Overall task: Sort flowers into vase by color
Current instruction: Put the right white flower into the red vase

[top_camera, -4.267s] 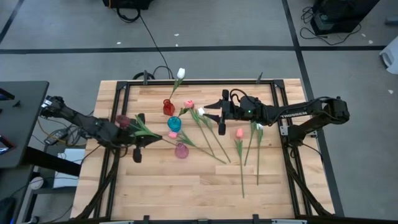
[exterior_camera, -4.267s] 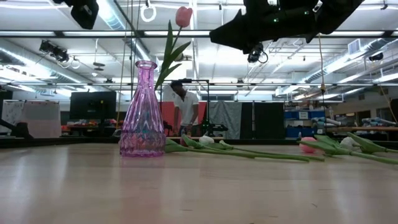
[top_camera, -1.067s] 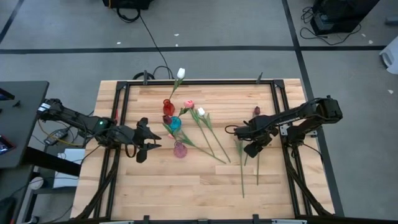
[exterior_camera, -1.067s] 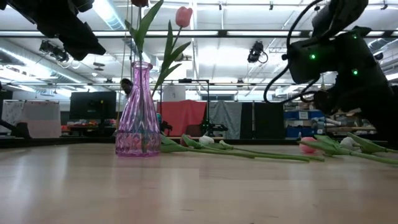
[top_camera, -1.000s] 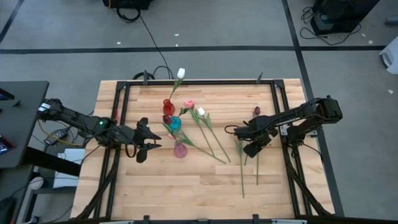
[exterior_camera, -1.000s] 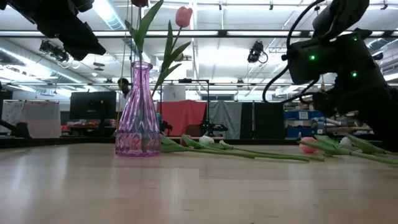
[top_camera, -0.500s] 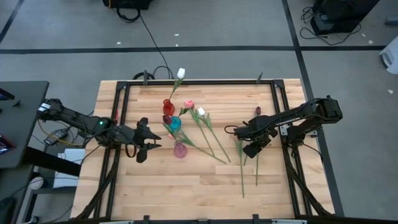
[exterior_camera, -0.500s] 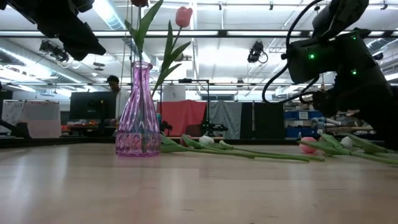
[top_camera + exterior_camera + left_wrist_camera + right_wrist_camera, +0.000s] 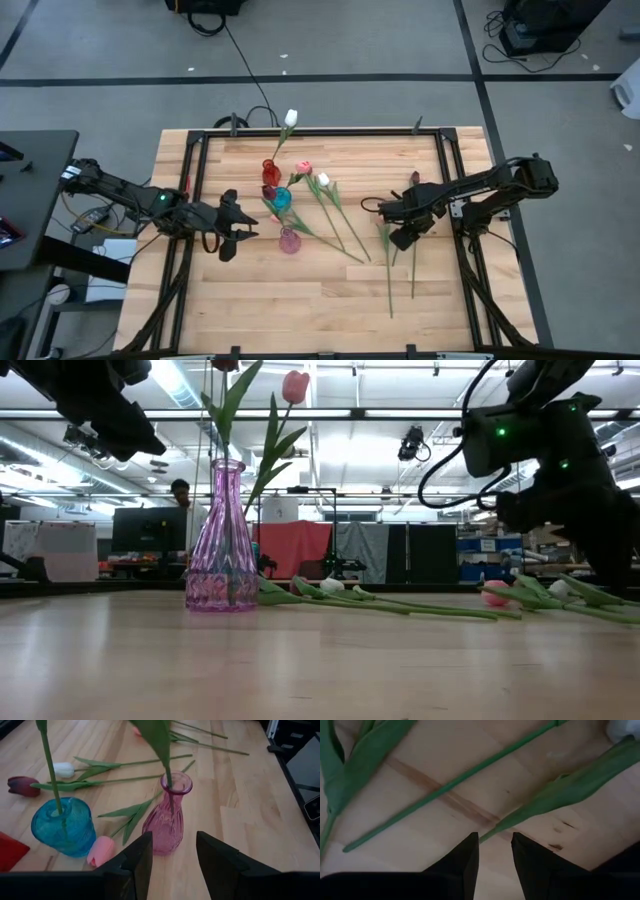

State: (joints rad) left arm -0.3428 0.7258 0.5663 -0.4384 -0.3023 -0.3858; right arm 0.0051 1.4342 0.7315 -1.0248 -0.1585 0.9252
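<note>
Loose flowers (image 9: 345,228) lie mid-table, others already stand in vases left of centre. The right gripper (image 9: 495,851), jaws parted and empty, hovers low over a stem (image 9: 445,787), apparently picking; next it must straddle and clamp. The left gripper (image 9: 172,851) waits released beside the pink vase (image 9: 167,815).

Ribbed pink vase (image 9: 167,815), dimpled blue vase (image 9: 63,826), red vase (image 9: 270,171), pale striped wooden table (image 9: 300,300)

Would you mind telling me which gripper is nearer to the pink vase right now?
The left. The left gripper hovers just beside the pink vase, fingers open toward it. The right gripper is across the table, low over the loose tulip stems.
</note>
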